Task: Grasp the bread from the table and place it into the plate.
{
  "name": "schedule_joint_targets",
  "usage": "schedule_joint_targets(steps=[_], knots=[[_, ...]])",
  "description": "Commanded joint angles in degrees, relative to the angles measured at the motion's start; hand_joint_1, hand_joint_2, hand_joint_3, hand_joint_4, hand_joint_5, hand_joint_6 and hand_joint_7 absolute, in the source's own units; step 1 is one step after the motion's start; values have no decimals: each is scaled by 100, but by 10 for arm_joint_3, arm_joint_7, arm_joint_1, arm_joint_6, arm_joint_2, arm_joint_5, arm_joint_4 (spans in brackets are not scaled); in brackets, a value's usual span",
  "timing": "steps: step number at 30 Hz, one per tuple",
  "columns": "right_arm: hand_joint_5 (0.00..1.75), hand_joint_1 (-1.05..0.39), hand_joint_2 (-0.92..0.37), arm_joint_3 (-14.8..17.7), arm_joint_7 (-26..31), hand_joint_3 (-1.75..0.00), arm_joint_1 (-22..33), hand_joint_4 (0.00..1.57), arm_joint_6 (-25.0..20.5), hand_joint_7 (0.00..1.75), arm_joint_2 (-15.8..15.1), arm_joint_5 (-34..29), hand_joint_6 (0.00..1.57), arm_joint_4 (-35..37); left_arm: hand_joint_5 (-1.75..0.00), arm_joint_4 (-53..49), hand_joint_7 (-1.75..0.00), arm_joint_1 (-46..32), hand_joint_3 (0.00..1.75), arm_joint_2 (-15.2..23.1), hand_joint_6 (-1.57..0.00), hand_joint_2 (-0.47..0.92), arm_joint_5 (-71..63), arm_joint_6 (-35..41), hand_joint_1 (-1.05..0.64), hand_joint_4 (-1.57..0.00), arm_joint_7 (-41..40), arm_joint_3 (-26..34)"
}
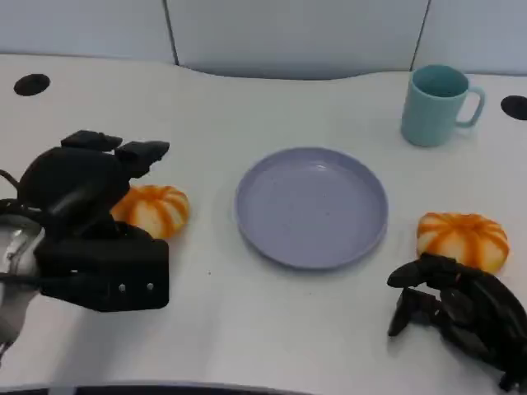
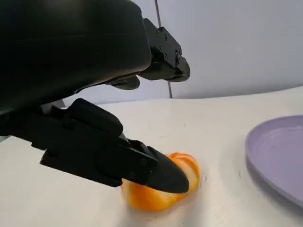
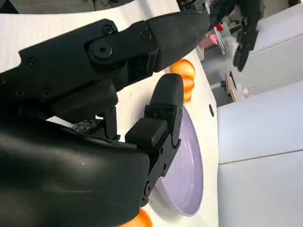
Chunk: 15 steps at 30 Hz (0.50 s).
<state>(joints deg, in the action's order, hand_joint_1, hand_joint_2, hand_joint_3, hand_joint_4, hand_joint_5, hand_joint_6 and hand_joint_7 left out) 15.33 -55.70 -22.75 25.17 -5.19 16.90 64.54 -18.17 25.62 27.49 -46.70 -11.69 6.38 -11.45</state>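
Two round orange-striped breads lie on the white table. The left bread [image 1: 154, 209] [image 2: 163, 191] sits to the left of the lilac plate [image 1: 311, 206] [image 2: 279, 151]. My left hand [image 1: 86, 216] [image 2: 85, 71] hovers at that bread with its fingers [image 2: 163, 59] spread above it and the thumb [image 2: 137, 163] low in front; nothing is gripped. The right bread [image 1: 461, 239] [image 3: 136, 220] lies to the right of the plate [image 3: 189, 177]. My right hand [image 1: 457, 311] [image 3: 94, 123] rests just in front of it, fingers arched and holding nothing.
A teal mug [image 1: 436, 103] stands at the back right, behind the plate. Two dark round holes [image 1: 31, 84] [image 1: 515, 107] mark the table's far corners. A grey wall panel runs along the back edge. Bare tabletop lies in front of the plate.
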Motion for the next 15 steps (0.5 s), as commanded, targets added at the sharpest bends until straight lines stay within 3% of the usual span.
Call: schedule_joint_targets(steps=[1,15], knots=[[138,-53,-92,8,-8,-12,5,63,-21,86,-13,7,72,13,-20,-63,0,47,1,2,-24,90,6,18,-87,-8,21,-32],[132,-54,-92,9,-14,-11,9,67,-21,78,-9,11,77,13,-16,-368,0,206,0,-69,-16,86,-1,55,-85,-3,5,-142]])
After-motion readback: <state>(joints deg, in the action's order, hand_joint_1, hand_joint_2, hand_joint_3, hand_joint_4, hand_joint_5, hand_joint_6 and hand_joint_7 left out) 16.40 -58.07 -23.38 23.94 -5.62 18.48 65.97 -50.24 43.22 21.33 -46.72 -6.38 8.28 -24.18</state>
